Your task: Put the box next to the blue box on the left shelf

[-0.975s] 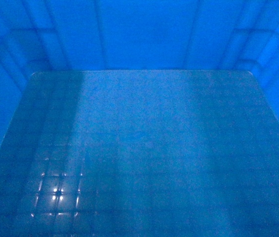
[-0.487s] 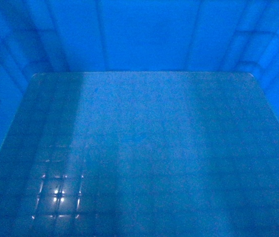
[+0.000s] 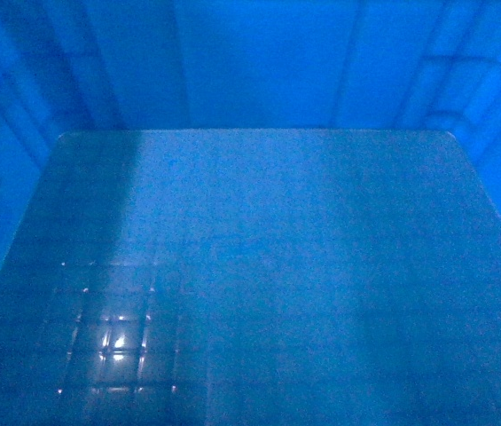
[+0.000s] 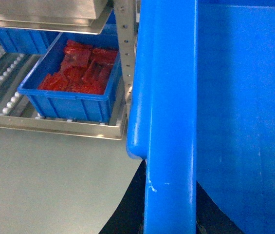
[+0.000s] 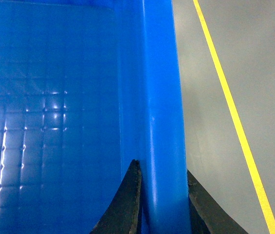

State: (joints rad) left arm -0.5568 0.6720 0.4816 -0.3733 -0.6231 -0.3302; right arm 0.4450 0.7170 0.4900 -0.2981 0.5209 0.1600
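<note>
Filling the head view, the box [image 3: 259,266] is being held off the grey floor [image 4: 49,180] by both arms. Its left rim is being clamped by the left gripper [image 4: 169,204], its right rim by the right gripper [image 5: 162,204]. The left shelf [image 4: 3,80] is being shown just beside it, where a smaller blue bin [image 4: 74,80] of red packets [image 4: 81,68] is being carried. A yellow floor line [image 5: 234,122] is being passed on the right.
</note>
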